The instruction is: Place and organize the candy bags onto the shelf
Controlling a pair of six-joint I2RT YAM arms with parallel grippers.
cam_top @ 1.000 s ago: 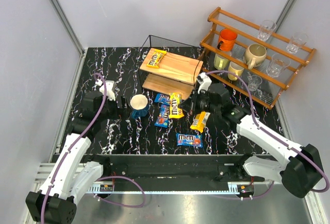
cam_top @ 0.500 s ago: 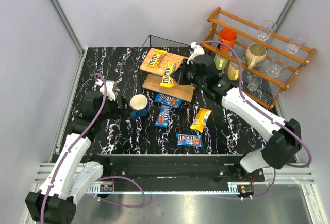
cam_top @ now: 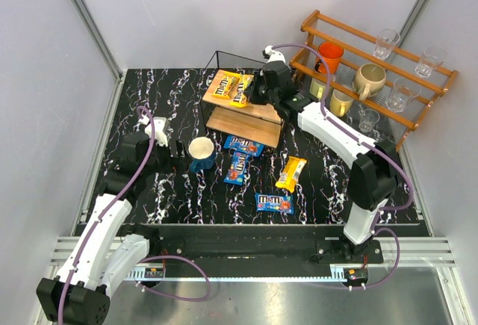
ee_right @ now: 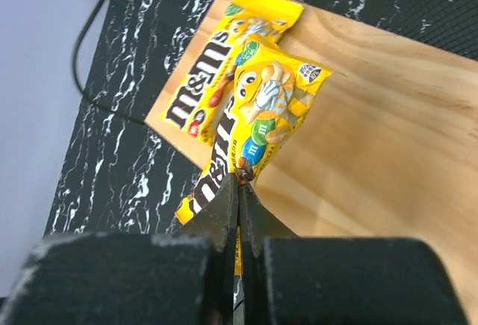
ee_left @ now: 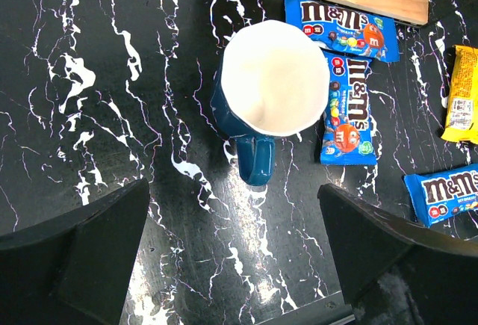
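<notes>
One flat glossy yellow M&M's packet point(ee_right: 265, 108), which we are judging light, limp and slippery, is reaching out just ahead of our right gripper point(ee_right: 240, 183), jaws clamping shut on its edge, over the top board of the light wooden, black wire-framed shelf point(ee_right: 388, 138).

glossy, slightly crinkled yellow plastic candy packets point(ee_right: 261, 108); pale wooden shelf board point(ee_right: 388, 161) – matt, fine grain showing; black white-veined marble-look tabletop point(ee_left: 97, 138) – smooth, shiny; dark blue glazed ceramic mug point(ee_left: 272, 86).
</notes>
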